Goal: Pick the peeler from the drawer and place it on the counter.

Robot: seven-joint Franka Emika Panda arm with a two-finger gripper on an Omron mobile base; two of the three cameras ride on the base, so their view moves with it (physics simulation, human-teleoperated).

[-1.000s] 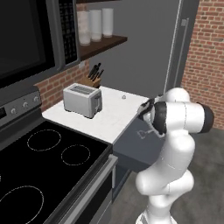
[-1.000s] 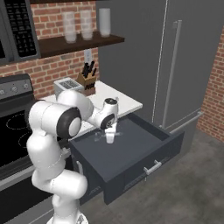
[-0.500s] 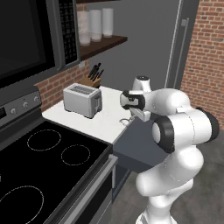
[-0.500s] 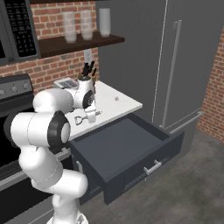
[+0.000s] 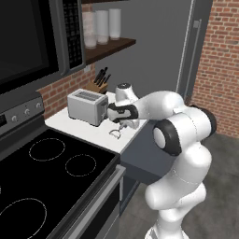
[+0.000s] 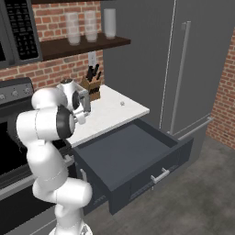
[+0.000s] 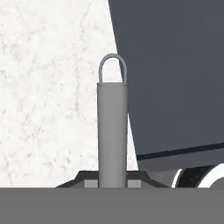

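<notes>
The gripper (image 5: 117,130) is pinching the peeler (image 7: 112,131) by its slim handle, jaws pressed tight against it, so the tool is sitting roughly level below the hand with its looped head sticking out to the side. In the hand view the peeler is running straight up the middle of the frame, its loop lying over the white counter (image 7: 48,100) just left of the boundary with the dark drawer (image 7: 175,74), which is taking up the right side of that frame. That grip is probably chosen because the handle is the only straight, graspable part, and holding it level lets it be laid flat on the slab when lowered.

In the left base view the peeler's loop is showing just above the counter near the middle of the frame, right of the toaster (image 5: 86,107) and close to the counter's near edge; I cannot tell whether it is touching the surface. The knife block (image 5: 98,84) is sitting further back, toward the upper middle.

The arm is folding back on itself: the elbow is bulging at the right of the left base view, the forearm is reaching leftward, and the hand is pointing down over the slab. In the right base view the hand (image 6: 81,106) is sitting at the upper left, beside the knife block, while the drawer is standing open and bare in the lower middle.

I judge the carry as nearly finished, with lowering and letting go remaining.
</notes>
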